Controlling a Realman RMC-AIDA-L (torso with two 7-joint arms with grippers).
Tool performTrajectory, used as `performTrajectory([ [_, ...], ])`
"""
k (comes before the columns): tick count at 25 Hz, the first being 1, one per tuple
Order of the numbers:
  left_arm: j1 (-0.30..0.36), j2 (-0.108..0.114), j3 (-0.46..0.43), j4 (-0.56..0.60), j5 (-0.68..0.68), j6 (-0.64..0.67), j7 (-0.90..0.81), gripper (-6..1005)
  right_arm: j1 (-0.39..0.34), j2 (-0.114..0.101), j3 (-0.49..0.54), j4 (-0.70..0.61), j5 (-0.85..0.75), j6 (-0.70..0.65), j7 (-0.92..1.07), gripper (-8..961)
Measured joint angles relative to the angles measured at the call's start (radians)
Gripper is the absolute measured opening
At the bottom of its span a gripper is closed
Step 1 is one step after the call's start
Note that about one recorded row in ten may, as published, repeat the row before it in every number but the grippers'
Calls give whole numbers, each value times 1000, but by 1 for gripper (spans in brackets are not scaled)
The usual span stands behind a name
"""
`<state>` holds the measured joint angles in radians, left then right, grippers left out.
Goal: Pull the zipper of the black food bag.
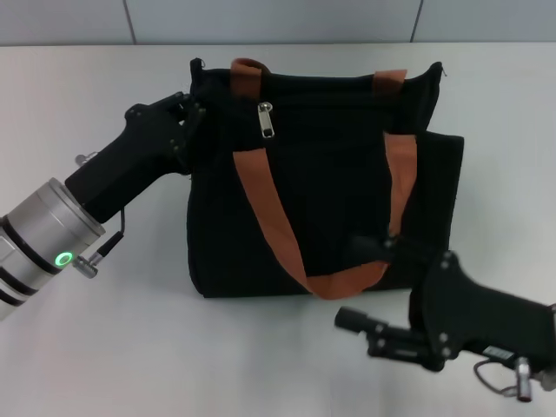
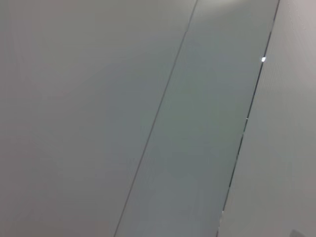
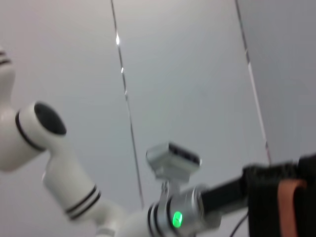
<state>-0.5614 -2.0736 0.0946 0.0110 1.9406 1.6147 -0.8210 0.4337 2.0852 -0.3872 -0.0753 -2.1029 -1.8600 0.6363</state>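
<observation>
The black food bag lies on the white table with its two orange-brown strap handles across its face. The silver zipper pull hangs near the left end of the top zip track. My left gripper is against the bag's upper left corner, left of the zipper. My right gripper is open at the bag's lower front edge, over the bottom of the strap loop, with one finger over the bag and the other over the table. A corner of the bag also shows in the right wrist view.
The white table extends around the bag, with a grey wall behind its far edge. The left wrist view shows only wall panels. The right wrist view shows my left arm and its wrist camera.
</observation>
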Motion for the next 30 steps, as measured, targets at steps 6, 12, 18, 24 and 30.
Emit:
performTrajectory([
  [6, -25, -3, 1, -4, 7, 23, 2, 31, -12, -2, 160, -3, 0, -112, 79, 784],
  [12, -49, -5, 1, -4, 8, 29, 3, 32, 8, -4, 195, -11, 0, -138, 133, 743],
  [18, -80, -6, 1, -11, 8, 31, 48, 33, 35, -2, 265, 9, 0, -139, 270, 499],
  [24, -104, -6, 1, -26, 9, 32, 81, 34, 48, -4, 332, 2, 0, -129, 478, 369],
  [30, -132, -7, 1, -37, 10, 34, 85, 35, 55, -4, 349, 3, 7, -127, 505, 352],
])
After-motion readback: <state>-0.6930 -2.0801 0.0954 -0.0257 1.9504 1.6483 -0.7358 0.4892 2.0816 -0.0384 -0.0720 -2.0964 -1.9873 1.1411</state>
